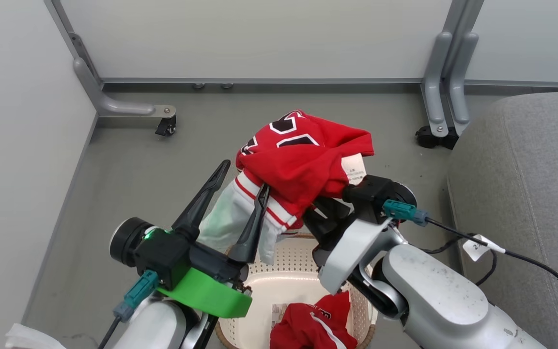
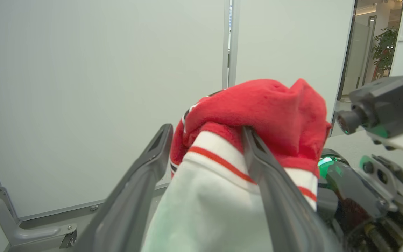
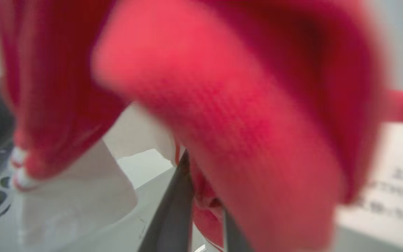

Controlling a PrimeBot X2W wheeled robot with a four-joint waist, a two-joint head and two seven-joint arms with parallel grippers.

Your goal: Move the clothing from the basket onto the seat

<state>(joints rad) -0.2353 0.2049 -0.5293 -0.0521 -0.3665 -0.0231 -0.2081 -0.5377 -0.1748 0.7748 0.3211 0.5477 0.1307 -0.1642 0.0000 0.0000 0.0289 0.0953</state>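
The red jersey [image 1: 303, 160], bunched and showing black-white lettering, hangs in the air above the cream perforated basket [image 1: 286, 264]. My right gripper [image 3: 203, 196] is shut on a fold of its red cloth; in the head view the jersey covers those fingers. My left gripper [image 1: 243, 178] is open, its fingers wide apart around the white sleeve [image 2: 205, 196] with striped trim that hangs down between them. The red shorts [image 1: 315, 325] with a white side stripe lie in the basket. The grey seat [image 1: 526, 194] stands to the right of the basket.
Pale partition panels close off the back and left, with grey feet on castors at the back left [image 1: 165, 127] and back right [image 1: 436, 135]. A black cable [image 1: 526, 259] with a tag runs from my right wrist across the seat's edge. Grey floor lies beyond the basket.
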